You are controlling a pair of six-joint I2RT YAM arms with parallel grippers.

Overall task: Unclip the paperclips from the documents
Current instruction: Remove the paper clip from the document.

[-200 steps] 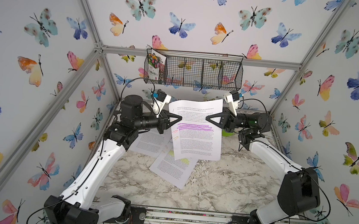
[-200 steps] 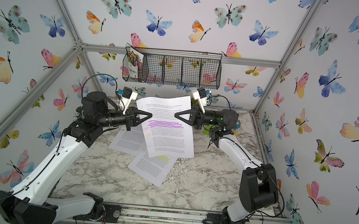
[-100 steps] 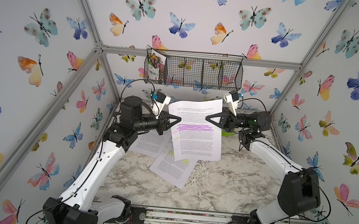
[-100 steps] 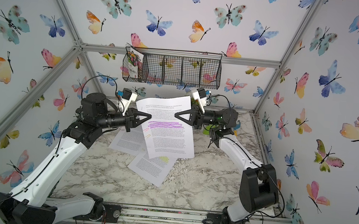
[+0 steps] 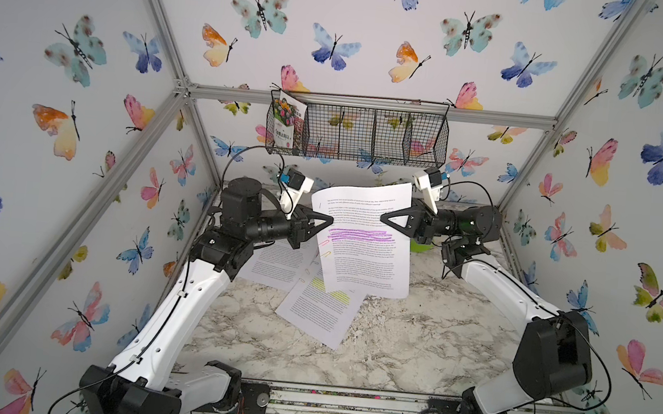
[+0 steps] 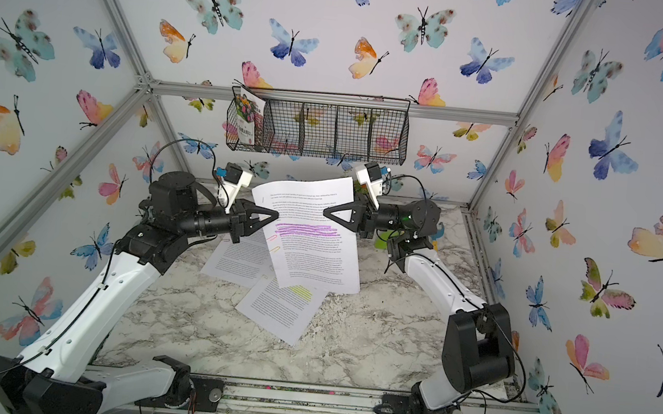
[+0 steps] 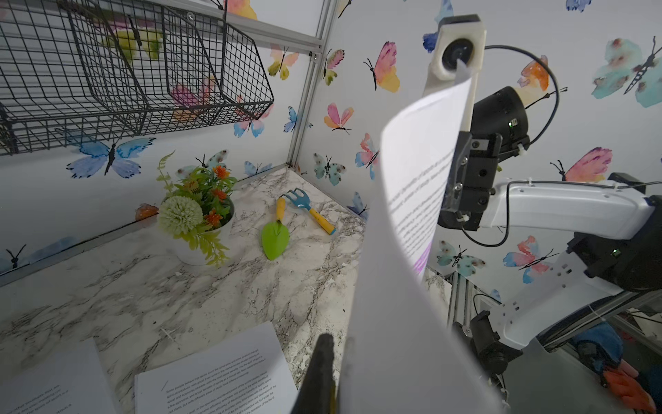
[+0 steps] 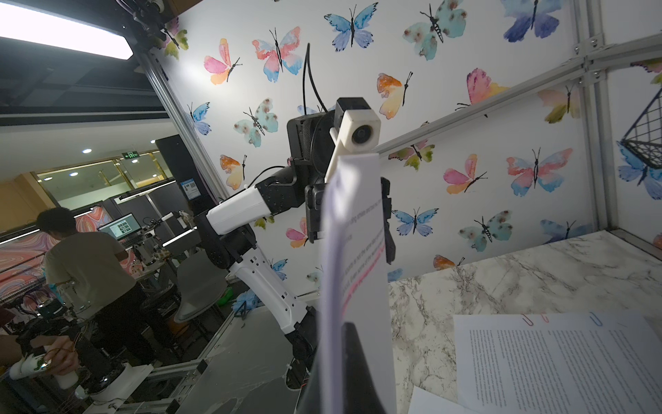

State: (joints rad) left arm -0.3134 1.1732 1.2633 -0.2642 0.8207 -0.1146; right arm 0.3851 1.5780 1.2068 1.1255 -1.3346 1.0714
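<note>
Your right pincer is clamped on one side edge of the white printed sheet with a purple highlight band, holding it upright, clear of the grey-veined marble table. Your left pincer meets the opposite edge. Whether its jaws are apart or together you cannot tell: the left wrist view shows only one dark finger, and the curling paper hides the rest.

Just below the left pincer, a pink wire paperclip and a yellow wire paperclip sit on that sheet's edge (thin loops, hard to make out).

Beneath both pincers two more sheets lie flat and overlapping, partly covered by the held one: the white printed sheet with a yellow highlight band and the plain white printed sheet. In the right wrist view a flat sheet is cut off by the frame. Two pink clips and a blue clip line its edge, but which sheet it is you cannot tell.

Above and behind the pincers hangs a black wire-mesh basket with dividers. A colourful flower seed packet leans in the end compartment on the left pincer's side.
</note>
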